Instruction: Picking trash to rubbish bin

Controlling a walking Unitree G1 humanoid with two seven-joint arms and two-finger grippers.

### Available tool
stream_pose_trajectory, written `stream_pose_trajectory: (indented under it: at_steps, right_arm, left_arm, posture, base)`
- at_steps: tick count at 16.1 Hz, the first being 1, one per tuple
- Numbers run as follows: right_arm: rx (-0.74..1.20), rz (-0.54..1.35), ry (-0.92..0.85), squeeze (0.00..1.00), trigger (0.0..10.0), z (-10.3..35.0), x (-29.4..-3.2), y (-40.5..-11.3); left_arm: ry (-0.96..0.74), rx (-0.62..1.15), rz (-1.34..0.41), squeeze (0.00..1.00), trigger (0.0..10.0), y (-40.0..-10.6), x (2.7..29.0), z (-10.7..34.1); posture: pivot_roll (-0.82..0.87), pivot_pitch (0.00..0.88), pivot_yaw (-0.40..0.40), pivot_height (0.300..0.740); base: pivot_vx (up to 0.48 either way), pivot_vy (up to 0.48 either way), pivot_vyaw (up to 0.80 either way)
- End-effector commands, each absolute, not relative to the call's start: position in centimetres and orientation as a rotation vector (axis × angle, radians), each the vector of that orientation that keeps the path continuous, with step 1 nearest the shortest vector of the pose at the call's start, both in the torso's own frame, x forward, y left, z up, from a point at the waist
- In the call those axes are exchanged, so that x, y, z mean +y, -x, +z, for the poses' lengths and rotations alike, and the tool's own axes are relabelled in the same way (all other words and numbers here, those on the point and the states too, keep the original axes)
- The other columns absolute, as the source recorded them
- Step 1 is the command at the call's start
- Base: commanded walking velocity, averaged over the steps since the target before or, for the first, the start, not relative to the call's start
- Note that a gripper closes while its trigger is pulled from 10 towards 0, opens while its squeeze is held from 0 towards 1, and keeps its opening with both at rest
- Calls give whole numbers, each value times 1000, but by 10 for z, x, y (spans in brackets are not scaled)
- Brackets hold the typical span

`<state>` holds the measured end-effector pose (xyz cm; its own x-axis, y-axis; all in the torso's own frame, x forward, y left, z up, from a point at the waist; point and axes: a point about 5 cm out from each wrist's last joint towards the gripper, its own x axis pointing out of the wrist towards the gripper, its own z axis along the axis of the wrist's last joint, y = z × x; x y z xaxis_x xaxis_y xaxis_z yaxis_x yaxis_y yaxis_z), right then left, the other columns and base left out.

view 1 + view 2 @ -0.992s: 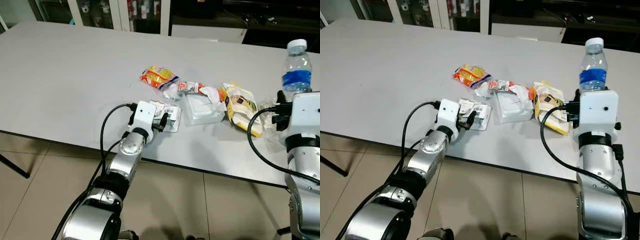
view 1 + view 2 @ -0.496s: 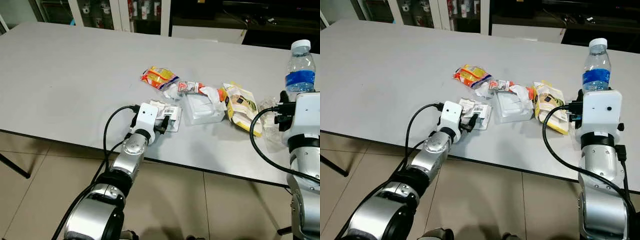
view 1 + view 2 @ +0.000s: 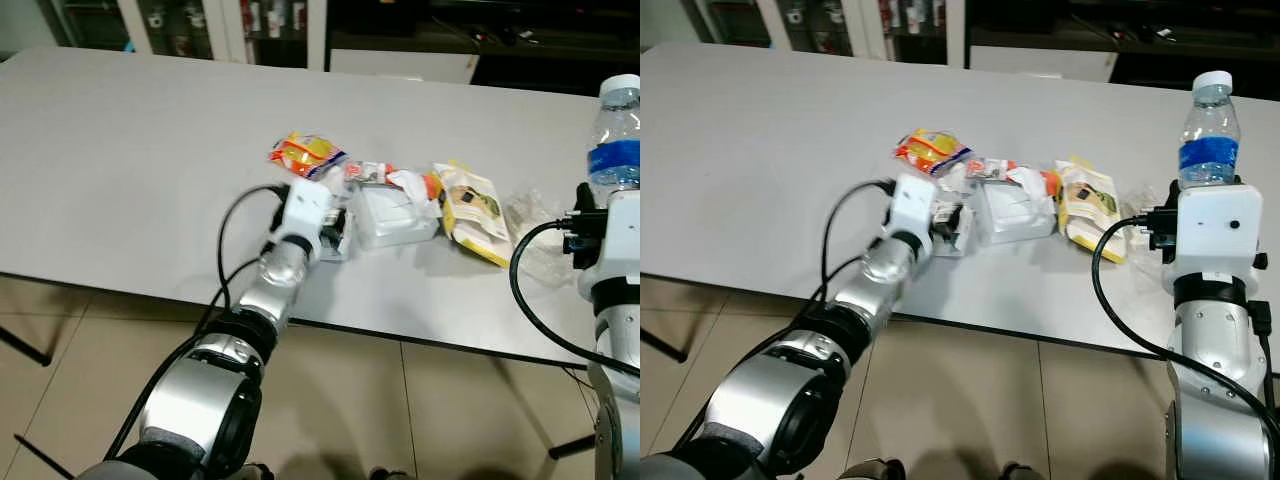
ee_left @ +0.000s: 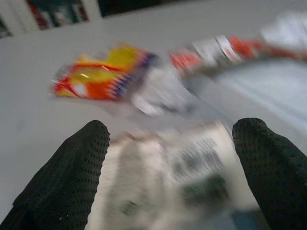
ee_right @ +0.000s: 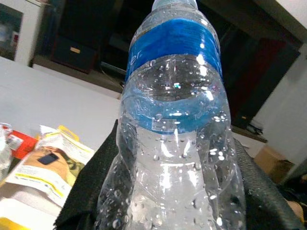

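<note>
Left gripper (image 4: 170,167), fingers spread, straddles a white barcoded wrapper (image 3: 337,232) at frame centre; closing comes next. Right gripper (image 5: 168,191) clamps a water bottle (image 3: 1209,130).

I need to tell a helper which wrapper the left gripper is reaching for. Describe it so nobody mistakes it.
On the grey table, find the trash cluster; at its near left end lies a flat white wrapper between the left gripper's open fingers. Unlike the orange-yellow packet behind it, it is white with a black barcode.
</note>
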<state>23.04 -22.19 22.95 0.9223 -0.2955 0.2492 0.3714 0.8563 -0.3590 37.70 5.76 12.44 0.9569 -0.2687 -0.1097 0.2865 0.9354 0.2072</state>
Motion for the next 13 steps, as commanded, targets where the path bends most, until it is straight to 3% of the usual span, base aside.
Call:
stream_pose_trajectory:
  at_steps: [1, 6, 7, 13]
  right_arm:
    - [-191, -372, 419, 0, 10000, 232, -224, -226]
    - [-177, -375, 419, 0, 10000, 231, -222, -222]
    - [-175, -376, 418, 0, 10000, 230, -222, -221]
    - [-169, -371, 411, 0, 10000, 229, -221, -223]
  left_arm:
    - [-268, 104, -277, 0, 10000, -376, 59, 119]
    - [-389, 201, -228, 0, 10000, -370, 82, 96]
    - [-395, 205, -221, 1000, 10000, -370, 84, 95]
    - [-436, 251, -178, 1000, 10000, -367, 101, 84]
  posture:
    - [-115, 121, 11, 740]
    - [-126, 132, 19, 740]
    - [-126, 132, 19, 740]
    - [-113, 131, 21, 740]
  base:
    - [0, 0, 0]
    - [0, 0, 0]
    - [0, 0, 0]
    - [0, 0, 0]
